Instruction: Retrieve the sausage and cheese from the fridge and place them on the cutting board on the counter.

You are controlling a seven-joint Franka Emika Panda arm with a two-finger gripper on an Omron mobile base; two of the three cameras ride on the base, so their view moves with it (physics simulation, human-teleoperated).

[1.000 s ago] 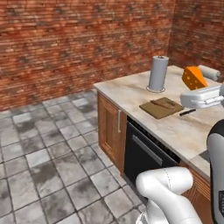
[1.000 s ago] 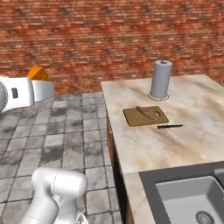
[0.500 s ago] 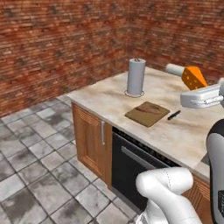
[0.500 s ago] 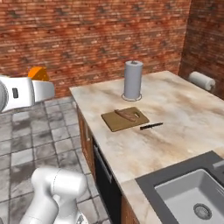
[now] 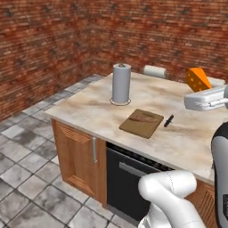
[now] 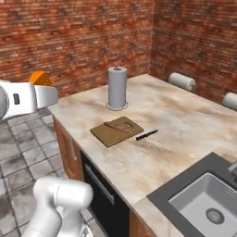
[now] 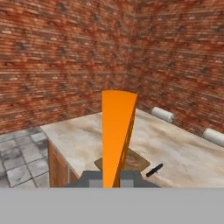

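Claw (image 7: pixel 112 177) with cheese (image 7: pixel 116 131) above counter (image 5: pixel 98 111)

1. The room is being enclosed by red brick walls (image 5: pixel 53 40), which are meeting in a corner behind the worktop.
2. The floor (image 5: pixel 26 178) is being covered by grey mottled stone tiles with dark joints.
3. Orange-brown wooden cabinets (image 5: pixel 78 153) are being seen under the worktop, with a silver handle on one door.
4. A black built-in appliance (image 5: pixel 127 178) is being set just beside these cabinets.
5. A dark-framed sink (image 6: pixel 203 201) with a grey basin is being sunk into the top, at the lower right of the right base view.
6. The scene is being lit evenly, and only soft shadows are being cast.
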